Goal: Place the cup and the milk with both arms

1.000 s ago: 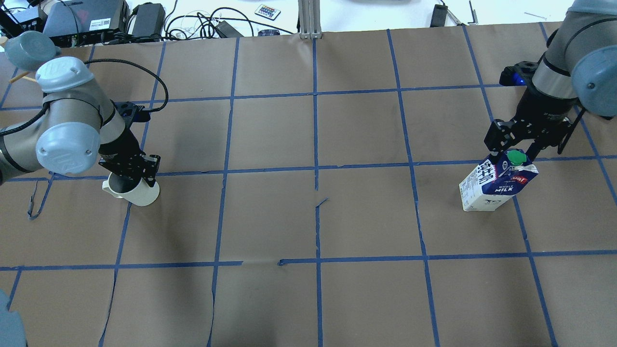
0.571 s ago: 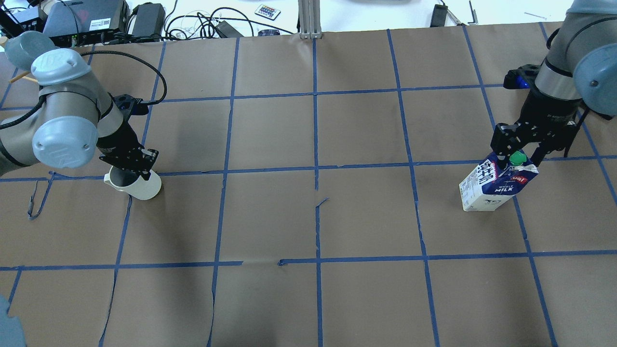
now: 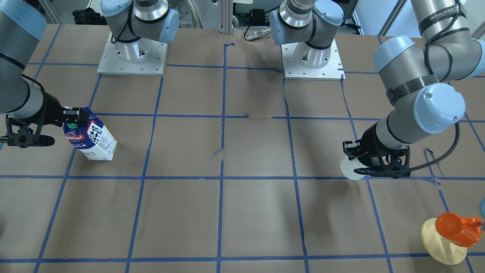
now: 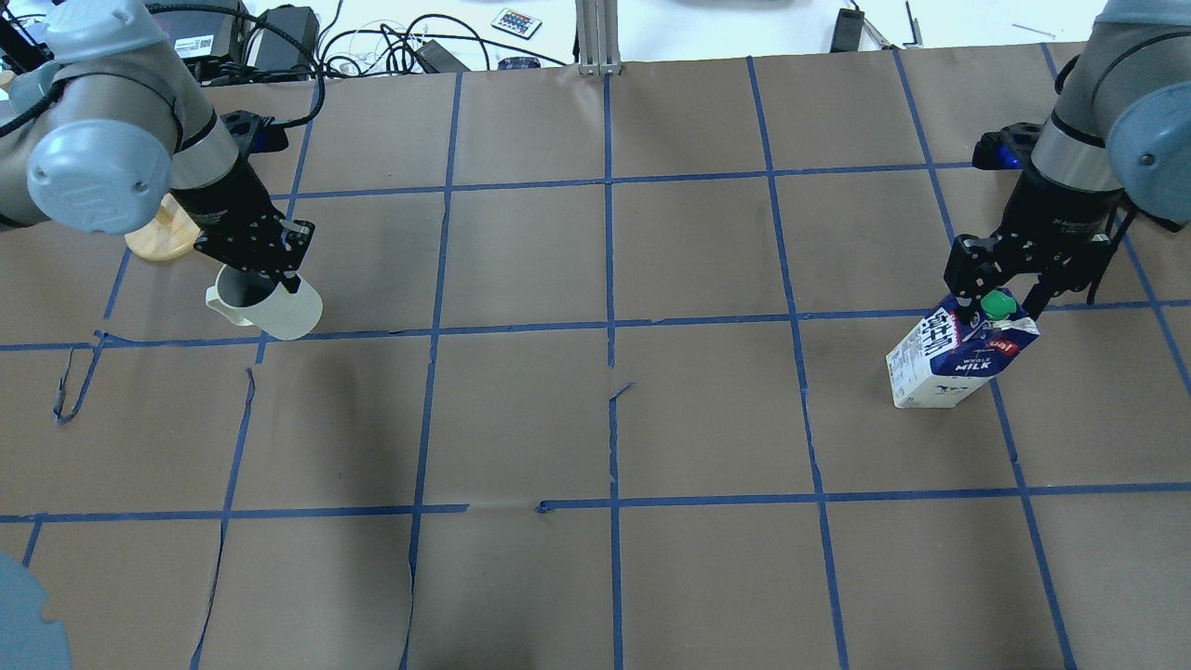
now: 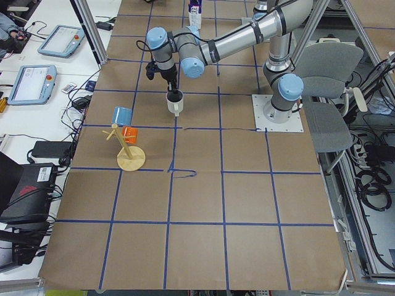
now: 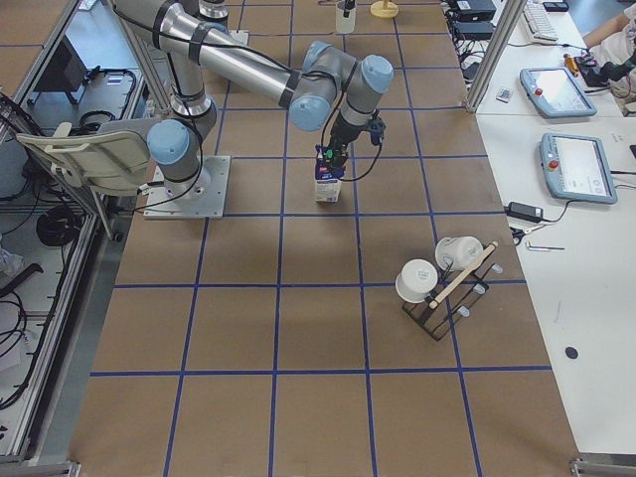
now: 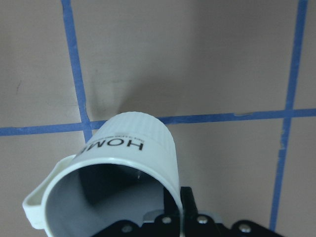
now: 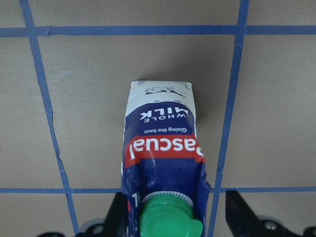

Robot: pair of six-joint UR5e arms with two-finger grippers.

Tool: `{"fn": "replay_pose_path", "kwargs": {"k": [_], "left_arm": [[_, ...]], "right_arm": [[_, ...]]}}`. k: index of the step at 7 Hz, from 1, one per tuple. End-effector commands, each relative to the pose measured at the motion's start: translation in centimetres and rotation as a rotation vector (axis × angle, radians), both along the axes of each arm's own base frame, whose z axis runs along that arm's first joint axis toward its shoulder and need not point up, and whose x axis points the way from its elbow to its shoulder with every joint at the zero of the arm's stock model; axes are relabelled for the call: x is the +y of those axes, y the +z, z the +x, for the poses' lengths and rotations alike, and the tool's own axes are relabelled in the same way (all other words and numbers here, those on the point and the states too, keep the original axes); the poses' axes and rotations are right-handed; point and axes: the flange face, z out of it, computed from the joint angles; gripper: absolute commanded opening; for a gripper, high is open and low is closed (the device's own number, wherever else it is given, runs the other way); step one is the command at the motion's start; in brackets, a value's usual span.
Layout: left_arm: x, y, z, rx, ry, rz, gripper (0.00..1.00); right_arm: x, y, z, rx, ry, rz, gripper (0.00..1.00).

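Note:
The cup (image 4: 279, 314), a white mug with "HOME" lettering (image 7: 133, 148), hangs tilted in my left gripper (image 4: 253, 279), clear of the brown table. One finger is inside the rim and the other is outside the wall. It also shows in the front view (image 3: 350, 170) and the left exterior view (image 5: 174, 103). The milk (image 4: 949, 368), a blue and white carton with a green cap, stands on the table at the right (image 3: 91, 138) (image 8: 160, 133). My right gripper (image 4: 998, 302) straddles the carton's gable top. Its jaws are open, and a gap shows beside one finger.
A wooden stand (image 3: 443, 242) with an orange cup sits near the left arm; its base (image 4: 163, 237) shows behind the left wrist. A rack with white cups (image 6: 437, 283) stands far right. Two arm bases (image 3: 132, 57) are bolted at the robot side. Cables (image 4: 372, 42) lie beyond the far edge.
My left arm has raised the cup and carried it toward the table's far side. My right gripper stayed around the carton's top; the carton has not moved.

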Motion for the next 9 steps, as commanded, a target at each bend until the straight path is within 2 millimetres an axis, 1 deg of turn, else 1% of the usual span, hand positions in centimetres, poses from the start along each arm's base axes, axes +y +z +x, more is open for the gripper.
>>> {"fn": "replay_pose_path", "kwargs": {"k": [1,2,3,4,5,6,7,8,9], "left_arm": [[0.3,1.2,-10.4,-0.027,0.061,-0.024,0.0],[0.3,0.8,-16.1,-0.013,0.096,-0.076,0.0],[1.1,-0.2,-21.9,0.0,0.164,-0.087,0.0],[2.5,-1.6,-27.2,-0.011,0.207,-0.089,0.0],[2.8,-2.9,-30.5,0.024,0.239,-0.116,0.0],[1.3,-3.8,-32.1,0.075,0.291,-0.139,0.0],[-1.1,-4.1,-33.2,0.088,0.292,-0.155,0.0],[-3.2,-4.5,-35.0,0.095,0.278,-0.165,0.0],[-3.8,-4.8,-37.2,0.104,0.284,-0.178,0.0]], "right_arm": [[-0.1,0.0,0.0,-0.001,-0.002,-0.005,0.5],[-0.2,0.3,0.0,0.0,-0.003,-0.011,0.35],[-0.2,0.3,0.0,0.001,-0.002,-0.012,0.24],[-0.4,0.7,-0.1,0.004,-0.004,-0.019,0.15],[-1.0,1.8,-0.2,0.012,-0.003,-0.038,0.15],[-1.6,3.1,-0.2,0.018,0.0,-0.057,0.15],[-2.0,3.9,0.0,0.02,0.005,-0.074,0.15],[-2.4,3.6,0.6,-0.028,-0.009,-0.086,0.15],[-2.7,3.1,1.1,-0.041,-0.016,-0.08,0.15]]}}
